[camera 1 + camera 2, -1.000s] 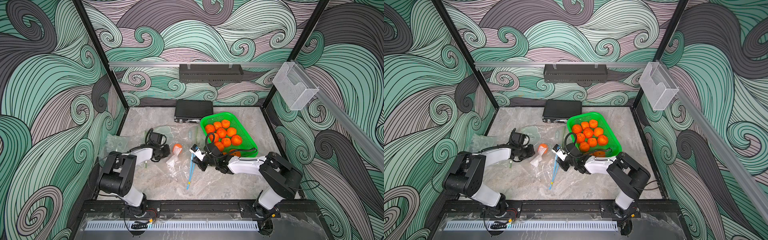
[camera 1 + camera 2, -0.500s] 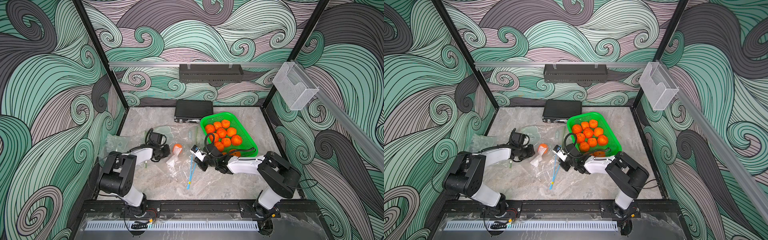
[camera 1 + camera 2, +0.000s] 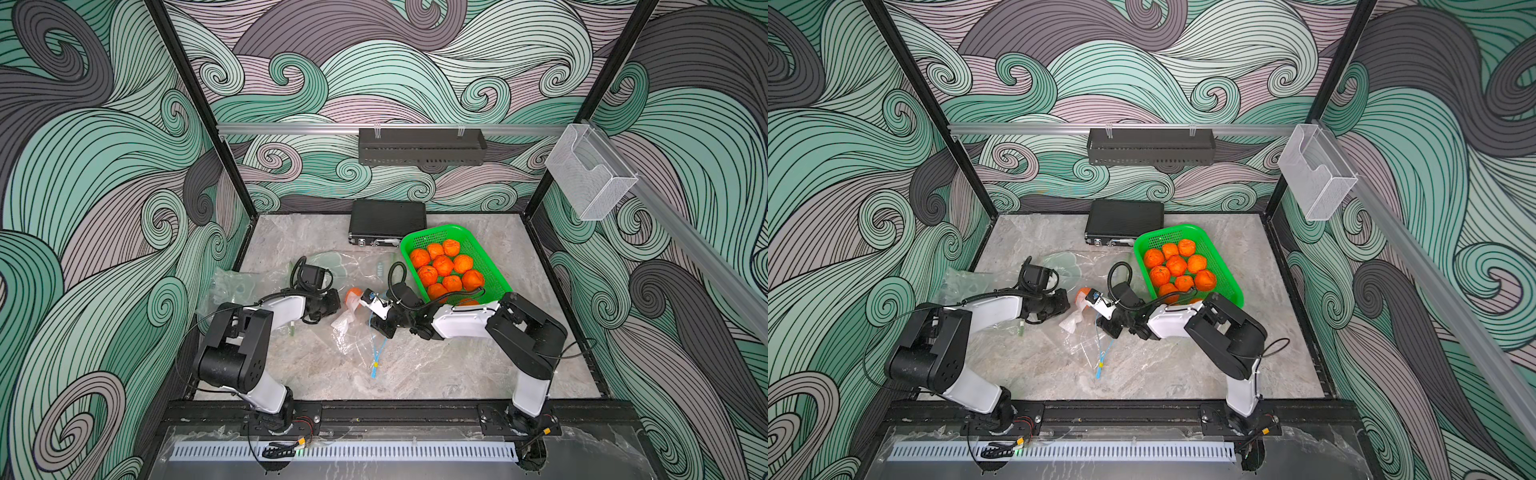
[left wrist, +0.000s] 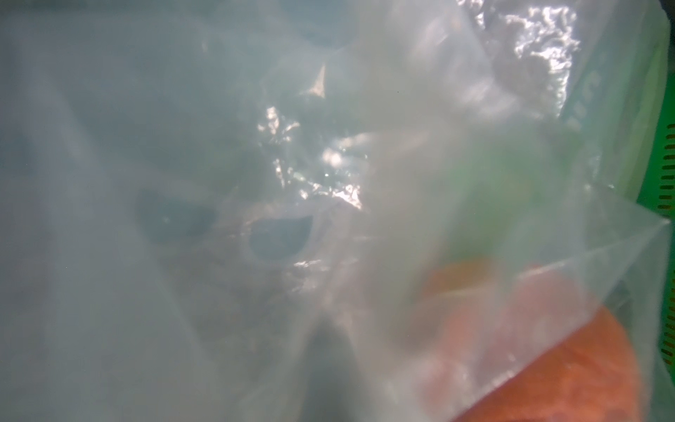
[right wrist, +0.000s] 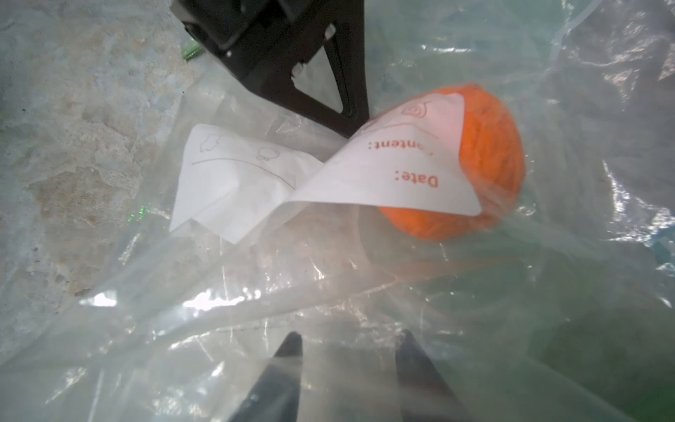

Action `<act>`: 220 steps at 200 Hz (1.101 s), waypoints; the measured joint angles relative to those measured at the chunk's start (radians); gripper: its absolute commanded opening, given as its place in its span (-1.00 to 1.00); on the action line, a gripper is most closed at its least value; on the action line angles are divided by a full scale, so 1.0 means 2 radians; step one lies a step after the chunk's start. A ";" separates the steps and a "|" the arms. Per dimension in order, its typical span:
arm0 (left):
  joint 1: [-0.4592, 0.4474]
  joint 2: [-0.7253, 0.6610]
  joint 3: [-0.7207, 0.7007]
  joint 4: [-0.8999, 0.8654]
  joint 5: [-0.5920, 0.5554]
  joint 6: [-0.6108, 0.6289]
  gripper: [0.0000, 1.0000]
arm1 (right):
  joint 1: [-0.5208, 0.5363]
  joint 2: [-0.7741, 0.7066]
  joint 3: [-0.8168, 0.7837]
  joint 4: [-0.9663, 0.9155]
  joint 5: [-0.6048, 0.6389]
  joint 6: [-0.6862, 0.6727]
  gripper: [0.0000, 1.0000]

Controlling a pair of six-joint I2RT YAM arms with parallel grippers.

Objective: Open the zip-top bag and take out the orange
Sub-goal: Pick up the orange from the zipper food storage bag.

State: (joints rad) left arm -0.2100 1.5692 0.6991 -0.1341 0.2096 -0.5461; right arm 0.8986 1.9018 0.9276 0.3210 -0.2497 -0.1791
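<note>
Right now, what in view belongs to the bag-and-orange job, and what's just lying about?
Job: zip-top bag; orange inside it; left gripper, shut on the bag; right gripper, open.

Lying about: green basket of loose oranges; black case; spare plastic bags; wall rack; clear wall holder.

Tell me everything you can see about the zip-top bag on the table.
The zip-top bag is clear, crumpled film lying on the marble table. It has a twisted white label printed with Date, and a blue zip strip. One orange sits inside. The shut left gripper appears to pinch it beside the orange. The open right gripper shows through its film.
</note>
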 measured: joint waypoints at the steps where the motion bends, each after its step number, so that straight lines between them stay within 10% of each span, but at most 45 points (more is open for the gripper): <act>1: 0.000 0.000 0.000 0.000 0.000 0.000 -1.00 | 0.000 0.001 0.000 0.000 -0.001 0.000 0.01; 111: 0.000 0.000 0.000 0.000 0.000 0.000 -1.00 | -0.008 0.053 0.050 0.048 -0.137 0.006 0.21; 220: 0.000 0.000 0.000 0.000 0.000 0.000 -1.00 | -0.028 0.054 0.062 0.127 -0.057 0.043 0.53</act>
State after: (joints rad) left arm -0.2100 1.5692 0.6991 -0.1337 0.2100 -0.5461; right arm 0.8421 2.0090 1.0512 0.5758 -0.3637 -0.0925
